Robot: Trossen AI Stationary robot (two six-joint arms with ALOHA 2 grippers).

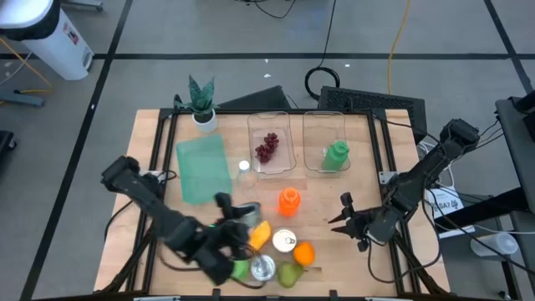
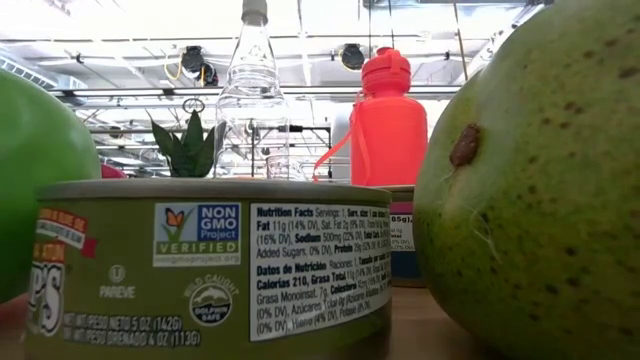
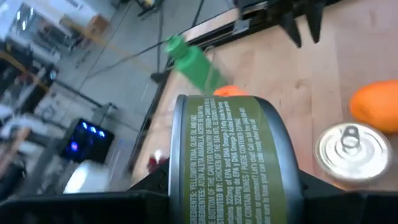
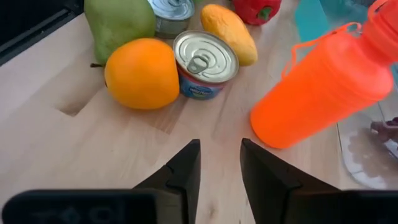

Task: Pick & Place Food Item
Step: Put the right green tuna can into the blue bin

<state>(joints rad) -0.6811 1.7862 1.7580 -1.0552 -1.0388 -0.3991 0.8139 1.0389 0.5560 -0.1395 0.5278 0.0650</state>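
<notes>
High view, catalogue of the worktop (image 1: 150,125), largest item first.

Worktop: wooden, framed by dark rails; food is clustered at 6 o'clock, two clear trays (image 1: 272,138) stand at 12.

Left arm: reaches in from 9 o'clock, bent low across the board, wrist angled toward 2. Left end effector (image 1: 242,221) is clamped on a green-labelled can (image 3: 233,162); the left wrist view shows the can lying on its side between the fingers, lifted clear of the wood. This is the task's thing, and it sits at about 6 o'clock, just beside the mango (image 1: 261,234).

Right arm: comes from 3 o'clock, forearm sloping down, wrist aimed toward 9. Right end effector (image 1: 344,219) hovers over bare wood at 4 o'clock, fingers (image 4: 183,171) set narrowly apart and gripping nothing.

Smaller items: teal board (image 1: 203,167) at 10; orange bottle (image 1: 288,201) near centre; green bottle (image 1: 337,156) in the right tray; grapes (image 1: 267,147) in the left tray; orange (image 1: 303,252), pear (image 1: 289,273), a second can (image 1: 284,242) and a third can (image 1: 262,267) at 6.

Handling judgement: the can is smooth and round, so keep the grip firm, raise it above the bottles before crossing, and lower it squarely into a tray. The destination is not stated.
</notes>
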